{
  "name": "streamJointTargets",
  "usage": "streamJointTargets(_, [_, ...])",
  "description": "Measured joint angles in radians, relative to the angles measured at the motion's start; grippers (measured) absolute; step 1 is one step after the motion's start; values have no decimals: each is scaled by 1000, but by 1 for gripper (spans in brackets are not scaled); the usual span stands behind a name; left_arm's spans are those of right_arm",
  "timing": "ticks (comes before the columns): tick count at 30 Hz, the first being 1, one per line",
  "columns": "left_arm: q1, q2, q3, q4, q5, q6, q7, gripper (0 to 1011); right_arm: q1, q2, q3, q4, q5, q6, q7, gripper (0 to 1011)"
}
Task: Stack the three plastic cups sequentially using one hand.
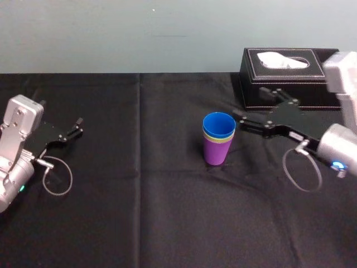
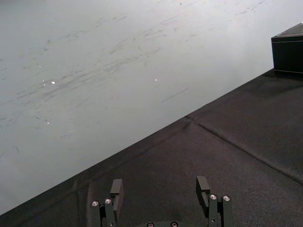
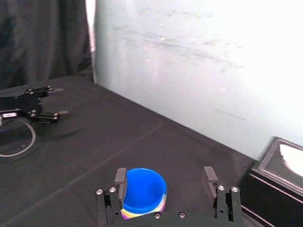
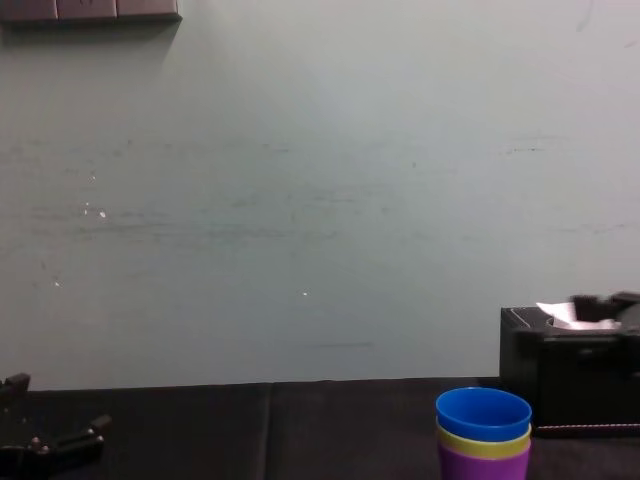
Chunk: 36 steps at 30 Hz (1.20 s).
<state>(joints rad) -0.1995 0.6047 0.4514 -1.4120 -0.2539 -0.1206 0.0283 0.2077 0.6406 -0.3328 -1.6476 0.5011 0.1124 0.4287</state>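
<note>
Black cloth covers the table (image 1: 167, 223) edge to edge, with a pale grey-green wall (image 1: 111, 33) behind it. Black tissue box (image 1: 290, 72) sits at the far right near the wall, white tissue showing through the top slot.

Right arm reaches in from the right. Right gripper (image 1: 249, 104) is a little above the cup rims and just right of the stack, its nearer fingertip close to the blue rim; contact not clear. Jaws are spread wide and hold nothing. In the right wrist view the stack sits low between the two fingers (image 3: 120, 176).

Left arm is parked at the table's left edge, well apart from the cups. Left gripper (image 1: 81, 126) is also spread wide and empty, over bare cloth.

Cups are nested into one upright stack, centre-right on the table, in front of and left of the tissue box:
- purple cup (image 1: 217, 153) at the bottom, on the cloth
- yellow-green cup (image 1: 218, 139) inside it, only a band showing
- blue cup (image 1: 218, 124) on top, mouth up
</note>
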Motion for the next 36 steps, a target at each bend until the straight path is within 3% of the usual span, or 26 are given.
streamJointTargets(7, [0, 0, 0, 0, 0, 0, 0, 1011, -136, 38, 114, -68, 15, -47, -53, 1003])
streamJointTargets(15, [0, 0, 0, 0, 0, 0, 0, 1011, -235, 34, 198, -37, 25, -94, -80, 1003])
streamJointTargets(23, [0, 0, 0, 0, 0, 0, 0, 1011, -243, 5, 216, 37, 17, -105, -81, 1003])
streamJointTargets(36, [0, 0, 0, 0, 0, 0, 0, 1011, -242, 9, 215, 27, 16, -105, -81, 1002])
